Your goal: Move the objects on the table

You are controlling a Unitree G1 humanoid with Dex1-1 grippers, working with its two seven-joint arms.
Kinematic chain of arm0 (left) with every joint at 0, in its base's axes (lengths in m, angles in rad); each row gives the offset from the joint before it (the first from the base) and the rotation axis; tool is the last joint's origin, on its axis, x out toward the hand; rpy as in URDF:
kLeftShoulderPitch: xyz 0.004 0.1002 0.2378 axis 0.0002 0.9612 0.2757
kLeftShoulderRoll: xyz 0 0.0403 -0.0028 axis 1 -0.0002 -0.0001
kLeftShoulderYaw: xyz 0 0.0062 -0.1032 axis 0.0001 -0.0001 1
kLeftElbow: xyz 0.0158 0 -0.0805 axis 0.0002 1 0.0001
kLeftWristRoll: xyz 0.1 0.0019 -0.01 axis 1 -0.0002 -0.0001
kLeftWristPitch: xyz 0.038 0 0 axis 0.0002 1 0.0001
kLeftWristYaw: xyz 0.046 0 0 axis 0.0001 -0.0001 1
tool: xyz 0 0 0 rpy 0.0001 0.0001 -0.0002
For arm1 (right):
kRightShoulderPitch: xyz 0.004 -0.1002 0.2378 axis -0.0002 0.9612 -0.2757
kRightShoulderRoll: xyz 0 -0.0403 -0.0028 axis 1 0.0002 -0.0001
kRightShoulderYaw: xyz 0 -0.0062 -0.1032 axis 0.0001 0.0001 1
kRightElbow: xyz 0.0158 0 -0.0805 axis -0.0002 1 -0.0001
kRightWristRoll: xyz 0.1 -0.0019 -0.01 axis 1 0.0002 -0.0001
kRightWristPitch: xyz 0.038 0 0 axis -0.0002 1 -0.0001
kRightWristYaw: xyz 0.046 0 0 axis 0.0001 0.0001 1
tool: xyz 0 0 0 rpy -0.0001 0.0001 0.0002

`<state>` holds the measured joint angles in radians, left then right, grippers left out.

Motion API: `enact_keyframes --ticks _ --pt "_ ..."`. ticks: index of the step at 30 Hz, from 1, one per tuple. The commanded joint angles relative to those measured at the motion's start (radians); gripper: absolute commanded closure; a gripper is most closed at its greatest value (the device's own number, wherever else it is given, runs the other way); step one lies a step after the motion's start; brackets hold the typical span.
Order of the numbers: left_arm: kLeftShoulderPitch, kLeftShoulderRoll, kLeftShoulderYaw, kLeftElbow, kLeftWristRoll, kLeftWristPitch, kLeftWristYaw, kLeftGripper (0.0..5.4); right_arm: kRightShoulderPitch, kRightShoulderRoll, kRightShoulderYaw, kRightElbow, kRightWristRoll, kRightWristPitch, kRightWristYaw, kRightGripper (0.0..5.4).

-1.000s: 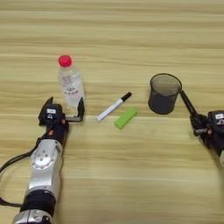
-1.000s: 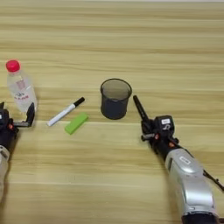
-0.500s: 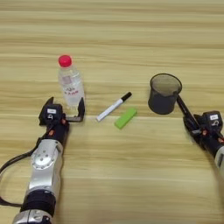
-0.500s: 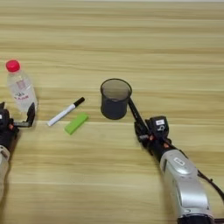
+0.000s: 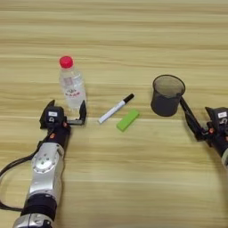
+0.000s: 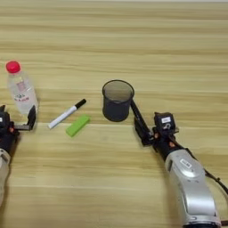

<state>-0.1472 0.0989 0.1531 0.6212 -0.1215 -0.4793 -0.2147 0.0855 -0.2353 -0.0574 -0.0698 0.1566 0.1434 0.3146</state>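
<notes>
My right claw point(image 6: 137, 119) is at a black marker that rests against the cup point(image 6: 117, 100), how far open the claw is I can't tell, so a nudge could tip it; my left claw point(image 5: 67, 115) gapes empty around the bottle point(image 5: 71, 88).

light-wood table point(image 5: 133, 53) carries bottle point(image 5: 72, 88), pen point(image 5: 116, 108), green block point(image 5: 128, 120), cup point(image 5: 166, 95).

Left arm: silver forearm rising from the lower left edge, its left hand point(image 5: 69, 115) low over the table with the two black fingers spread apart. Right arm: silver forearm entering from the lower right, its right hand point(image 6: 139, 122) pointing up and to the left, a black marker stretching forward from its fingers.
</notes>
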Motion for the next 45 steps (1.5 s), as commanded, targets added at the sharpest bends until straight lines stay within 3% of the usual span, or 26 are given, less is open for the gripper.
enact_keyframes --ticks 1,10,23,31,40,45 --pt "-0.001 -0.002 -0.003 0.003 -0.003 -0.008 -0.005 0.0 0.0 -0.009 0.0 -0.002 -0.007 0.0 0.004 1.1" --pt "-0.009 0.003 -0.014 -0.014 0.007 -0.01 -0.008 0.0 0.028 -0.027 0.016 -0.029 -0.029 0.032 0.006 0.05" --pt "-0.038 0.019 -0.009 -0.002 0.011 -0.023 -0.008 0.0 0.005 0.021 -0.112 0.013 0.03 -0.072 -0.071 0.05" --pt "-0.057 0.019 -0.013 0.017 0.016 -0.041 -0.006 0.0 -0.097 0.035 -0.253 0.185 0.045 -0.2 -0.205 0.05" --pt "-0.076 0.02 -0.03 0.012 0.023 -0.038 -0.016 0.0 -0.125 0.048 -0.246 0.244 0.039 -0.235 -0.205 0.05" --pt "-0.132 0.033 -0.023 0.078 0.025 -0.026 -0.014 0.0 -0.127 0.055 -0.239 0.255 0.038 -0.242 -0.206 0.05"
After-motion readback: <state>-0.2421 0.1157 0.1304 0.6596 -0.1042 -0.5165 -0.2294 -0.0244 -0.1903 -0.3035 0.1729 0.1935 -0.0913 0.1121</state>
